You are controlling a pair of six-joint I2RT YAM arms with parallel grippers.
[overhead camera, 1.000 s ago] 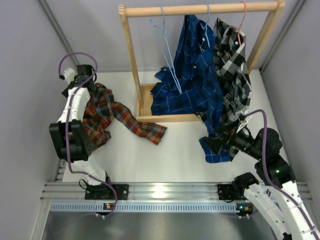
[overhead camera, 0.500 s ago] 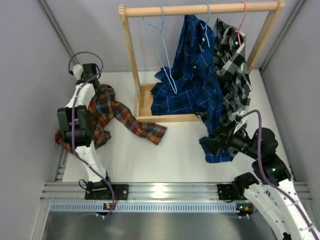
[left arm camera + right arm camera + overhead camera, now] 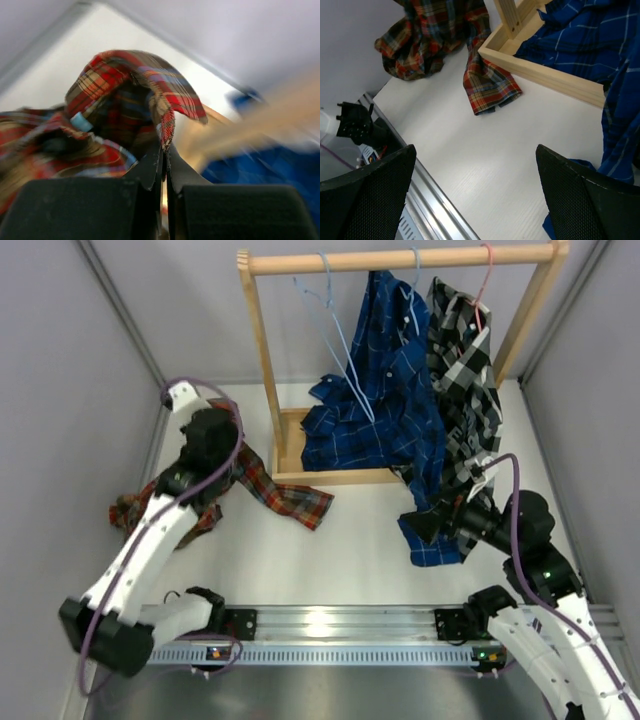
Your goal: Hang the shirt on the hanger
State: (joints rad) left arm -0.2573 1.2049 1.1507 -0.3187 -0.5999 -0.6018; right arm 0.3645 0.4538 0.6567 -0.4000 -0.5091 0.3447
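The red-orange plaid shirt (image 3: pixel 268 488) lies crumpled at the table's left, one sleeve stretching toward the rack's base. My left gripper (image 3: pixel 220 428) is over its back part and is shut on a raised fold of the shirt (image 3: pixel 131 86); the cloth's edge is pinched between the jaws of the left gripper (image 3: pixel 165 146). The light-blue wire hanger (image 3: pixel 338 332) hangs bare on the wooden rail, left of the navy shirt. My right gripper (image 3: pixel 425 525) hovers open at the right, nothing between its fingers (image 3: pixel 380 185), with the shirt's sleeve (image 3: pixel 489 85) ahead of it.
A wooden clothes rack (image 3: pixel 400 258) stands at the back, with its base frame (image 3: pixel 335 477) on the table. A navy plaid shirt (image 3: pixel 380 390) and a black-and-white plaid shirt (image 3: pixel 465 380) on a pink hanger (image 3: pixel 486 280) hang from the rack. Grey walls close in on both sides.
My left gripper has shut on the shirt and swung right and up, dragging the cloth along. The left arm has risen. The blue hanger has swayed slightly. The right arm barely moved.
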